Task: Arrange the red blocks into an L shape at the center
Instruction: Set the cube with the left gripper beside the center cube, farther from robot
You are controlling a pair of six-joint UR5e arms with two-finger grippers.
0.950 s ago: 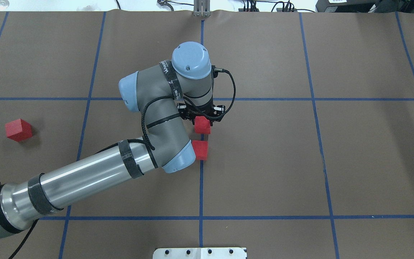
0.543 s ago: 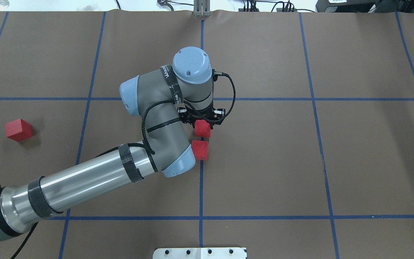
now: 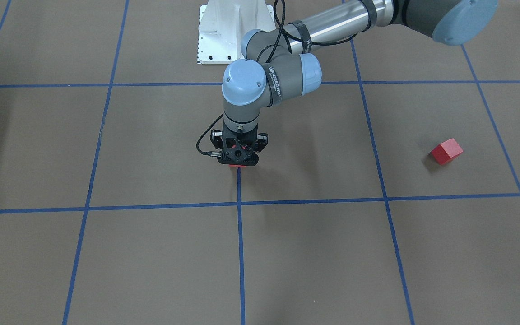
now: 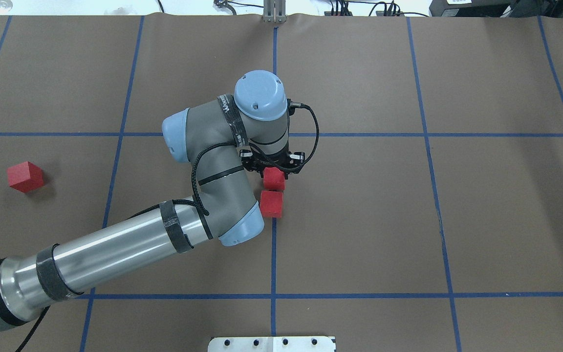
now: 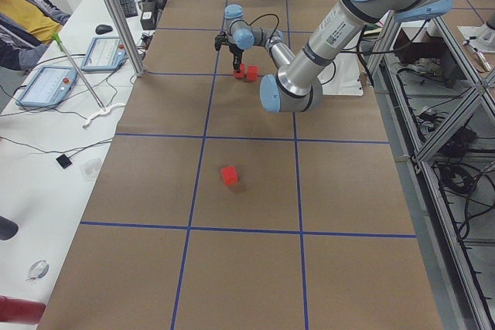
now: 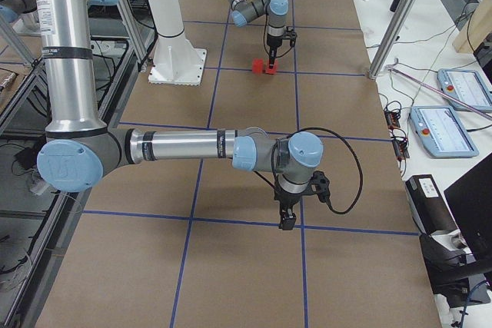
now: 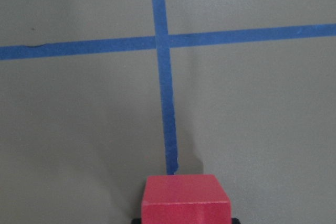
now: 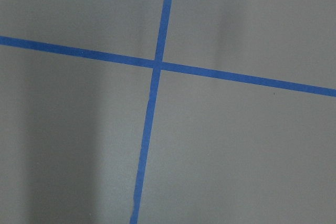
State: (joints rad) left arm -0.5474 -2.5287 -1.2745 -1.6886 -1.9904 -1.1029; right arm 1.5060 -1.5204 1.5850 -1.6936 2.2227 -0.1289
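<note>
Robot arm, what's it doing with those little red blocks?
The left gripper is holding the first red block right next to the second red block, on the blue line in the middle of the table. The third red block sits far off on the robot's left, not picked up yet. The right gripper hangs away from the blocks. Whether it is open cannot be told.

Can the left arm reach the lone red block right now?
Probably, once freed: the left gripper is shut on another red block, and nothing stands between it and the lone block.
</note>
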